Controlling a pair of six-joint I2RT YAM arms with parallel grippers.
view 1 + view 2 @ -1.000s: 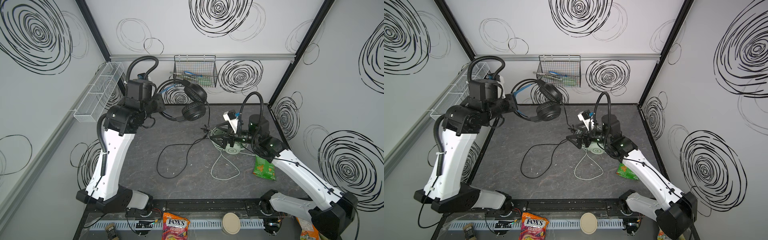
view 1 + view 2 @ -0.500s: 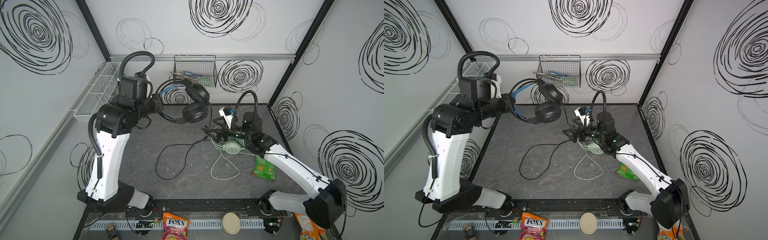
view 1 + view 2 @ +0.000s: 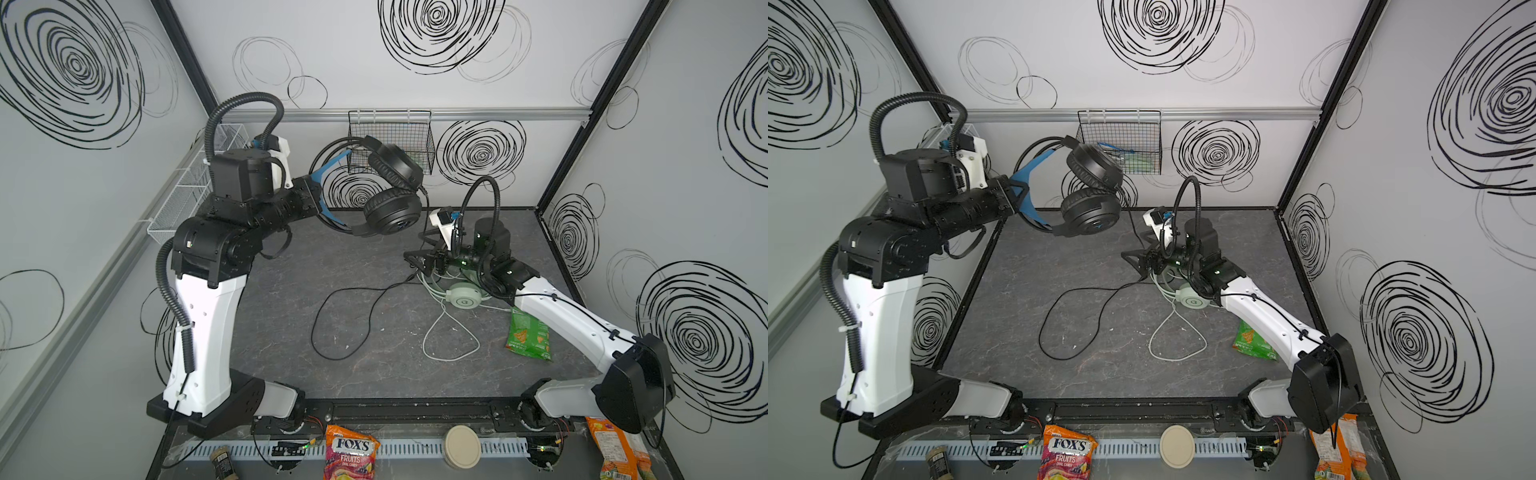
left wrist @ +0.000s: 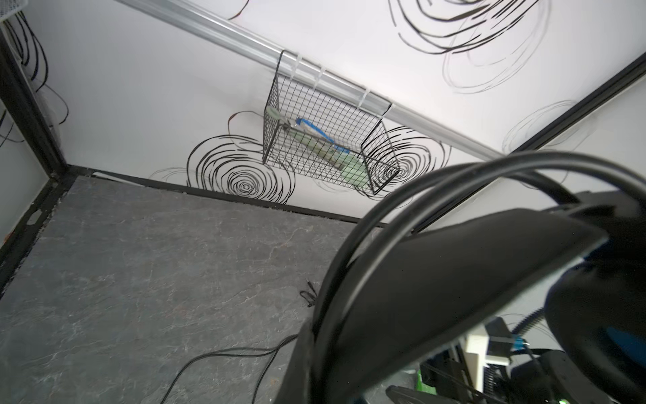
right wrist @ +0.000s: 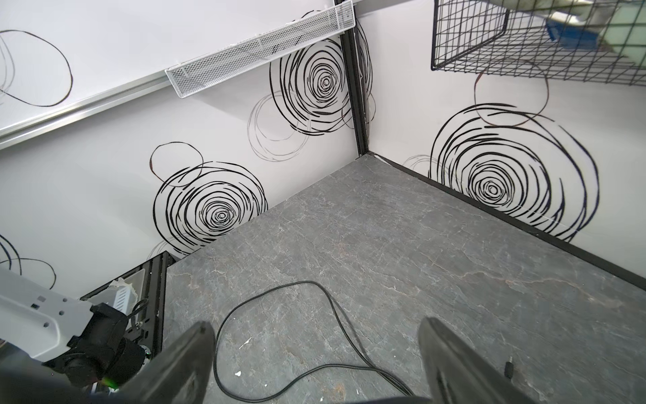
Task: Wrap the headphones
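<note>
The left gripper (image 3: 316, 195) is clamping shut on the blue headband of the black headset (image 3: 390, 208), holding it in the air above the table (image 3: 291, 291). Its black cable (image 3: 313, 328) is trailing onto the table. The right gripper (image 3: 415, 261) is standing wide open, gripping nothing, near the mint-green headset (image 3: 465, 296), which is lying on the table with its pale cable (image 3: 449, 359).

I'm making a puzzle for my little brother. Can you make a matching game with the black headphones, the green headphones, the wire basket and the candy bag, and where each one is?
Things:
1. black headphones
2. green headphones
3. wire basket
4. candy bag

Places:
A. hanging on the back wall
B. in front of the table, past its edge
C. held up in the air by the left gripper
D. lying on the table

Pairs: 1-C, 2-D, 3-A, 4-B
</note>
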